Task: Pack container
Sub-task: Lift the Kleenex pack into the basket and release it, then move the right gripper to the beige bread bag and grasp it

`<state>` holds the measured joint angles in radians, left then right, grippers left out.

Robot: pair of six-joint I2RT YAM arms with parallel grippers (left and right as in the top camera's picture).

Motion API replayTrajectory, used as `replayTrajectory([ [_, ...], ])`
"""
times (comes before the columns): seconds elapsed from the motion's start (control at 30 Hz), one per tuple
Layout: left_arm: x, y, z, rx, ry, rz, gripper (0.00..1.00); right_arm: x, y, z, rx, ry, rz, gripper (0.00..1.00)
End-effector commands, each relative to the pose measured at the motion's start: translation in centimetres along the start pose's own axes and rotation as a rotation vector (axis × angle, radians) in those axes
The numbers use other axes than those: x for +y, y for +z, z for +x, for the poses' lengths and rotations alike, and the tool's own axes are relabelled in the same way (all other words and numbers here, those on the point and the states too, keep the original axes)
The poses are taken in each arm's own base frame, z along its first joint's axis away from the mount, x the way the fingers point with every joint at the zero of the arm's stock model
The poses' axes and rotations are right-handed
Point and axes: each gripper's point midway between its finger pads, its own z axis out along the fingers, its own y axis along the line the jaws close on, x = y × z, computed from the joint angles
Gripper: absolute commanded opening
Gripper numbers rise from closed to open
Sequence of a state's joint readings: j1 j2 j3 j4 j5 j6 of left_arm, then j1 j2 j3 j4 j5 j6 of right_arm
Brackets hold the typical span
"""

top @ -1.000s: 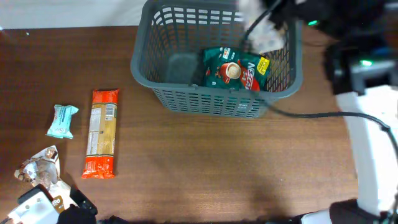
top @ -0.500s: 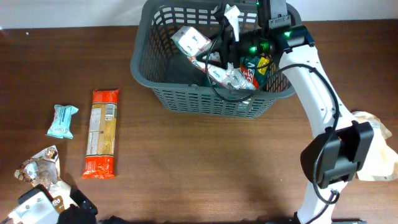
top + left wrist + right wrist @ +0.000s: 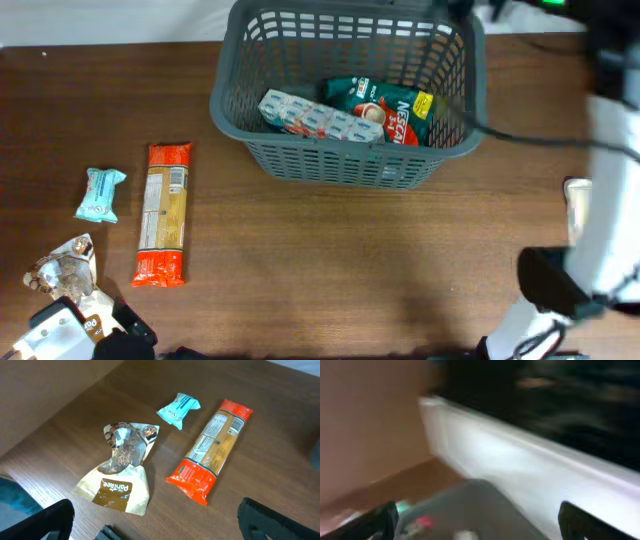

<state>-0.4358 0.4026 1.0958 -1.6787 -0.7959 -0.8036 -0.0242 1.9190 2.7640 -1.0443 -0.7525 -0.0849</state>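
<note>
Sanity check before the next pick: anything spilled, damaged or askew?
Nothing spilled. The brown snack bag is crumpled and twisted at its clear top, but no contents lie outside it. In the container, the white packet lies slanted, overlapping the green coffee packet. Right wrist view is too blurred to judge.

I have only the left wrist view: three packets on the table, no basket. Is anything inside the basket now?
Observer: Yes, the overhead view shows a green Nescafe pouch inside the container.
Operator: Only this one?
Observer: No, a long white packet lies there too, one end over the pouch.
Operator: Where does the container stand?
Observer: In the overhead picture, up and to the right of the orange packet, well apart from it.
</note>
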Motion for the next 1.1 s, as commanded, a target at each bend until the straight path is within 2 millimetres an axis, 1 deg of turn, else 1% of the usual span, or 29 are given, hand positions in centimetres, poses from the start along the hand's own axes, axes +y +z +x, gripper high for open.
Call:
replayTrajectory([
  [0.0, 0.0, 0.0, 0.0, -0.002, 0.012, 0.001, 0.99, -13.9, -8.9, 5.1, 0.198, 0.149, 0.848, 0.99],
  [0.03, 0.0, 0.0, 0.0, -0.002, 0.012, 0.000, 0.99, -15.3, -11.0, 6.8, 0.263, 0.176, 0.945, 0.99],
  [0.1, 0.0, 0.0, 0.0, -0.002, 0.012, 0.001, 0.99, -17.7, -14.8, 10.6, 0.355, 0.321, 1.104, 0.99],
  [0.13, 0.0, 0.0, 0.0, -0.002, 0.012, 0.001, 0.99, -18.4, -16.0, 11.9, 0.377, 0.382, 1.153, 0.99],
  [0.17, 0.0, 0.0, 0.0, -0.002, 0.012, 0.001, 0.99, -19.4, -18.1, 14.6, 0.431, 0.486, 1.244, 0.99],
  [0.2, 0.0, 0.0, 0.0, -0.002, 0.012, 0.000, 0.99, -20.1, -19.9, 16.8, 0.482, 0.559, 1.321, 0.99],
  [0.23, 0.0, 0.0, 0.0, -0.002, 0.012, 0.001, 0.99, -20.6, -22.4, 19.7, 0.556, 0.652, 1.426, 0.99],
  [0.3, 0.0, 0.0, 0.0, -0.002, 0.012, 0.000, 0.99, -20.9, -26.0, 24.0, 0.654, 0.797, 1.580, 0.99],
  [0.33, 0.0, 0.0, 0.0, -0.002, 0.012, 0.001, 0.99, -21.0, -27.1, 25.6, 0.684, 0.849, 1.624, 0.99],
  [0.37, 0.0, 0.0, 0.0, -0.002, 0.012, 0.000, 0.99, -21.0, -29.1, 27.9, 0.717, 0.935, 1.707, 0.99],
  [0.43, 0.0, 0.0, 0.0, -0.002, 0.012, 0.001, 0.99, -20.6, -32.7, 32.0, 0.734, 1.093, 1.890, 0.99],
  [0.47, 0.0, 0.0, 0.0, -0.002, 0.012, 0.000, 0.99, -20.0, -34.4, 34.1, 0.740, 1.182, 1.978, 0.99],
  [0.5, 0.0, 0.0, 0.0, -0.002, 0.012, 0.000, 0.99, -18.9, -36.1, 36.7, 0.730, 1.301, 2.083, 0.99],
  [0.53, 0.0, 0.0, 0.0, -0.002, 0.012, 0.000, 0.99, -17.6, -37.5, 39.3, 0.709, 1.427, 2.183, 0.99],
  [0.63, 0.0, 0.0, 0.0, -0.002, 0.012, 0.001, 0.99, -14.0, -39.7, 44.4, 0.676, 1.653, 2.398, 0.99],
  [0.67, 0.0, 0.0, 0.0, -0.002, 0.012, 0.000, 0.99, -12.4, -40.0, 47.0, 0.628, 1.772, 2.478, 0.99],
  [0.7, 0.0, 0.0, 0.0, -0.002, 0.012, 0.000, 0.99, -11.8, -39.8, 48.8, -0.585, -1.841, -2.461, 0.99],
  [0.73, 0.0, 0.0, 0.0, -0.002, 0.012, 0.000, 0.99, -11.7, -39.3, 50.3, -0.552, -1.893, -2.413, 0.99],
  [0.8, 0.0, 0.0, 0.0, -0.002, 0.012, 0.000, 0.99, -12.4, -37.3, 53.9, -0.427, -2.077, -2.299, 0.99],
  [0.83, 0.0, 0.0, 0.0, -0.002, 0.012, 0.000, 0.99, -13.0, -36.6, 54.7, -0.379, -2.135, -2.273, 0.99],
  [0.87, 0.0, 0.0, 0.0, -0.002, 0.012, 0.000, 0.99, -13.7, -35.9, 55.3, 0.326, 2.165, 2.226, 0.99],
  [0.93, 0.0, 0.0, 0.0, -0.002, 0.012, 0.000, 0.99, -16.3, -34.2, 56.0, 0.172, 2.206, 2.095, 0.99],
  [1.03, 0.0, 0.0, 0.0, -0.002, 0.012, 0.000, 0.99, -19.5, -32.9, 55.7, 0.027, 2.193, 1.983, 0.99],
  [1.07, 0.0, 0.0, 0.0, -0.002, 0.011, 0.000, 0.99, -20.2, -32.7, 55.6, -0.002, 2.179, 1.965, 0.99],
])
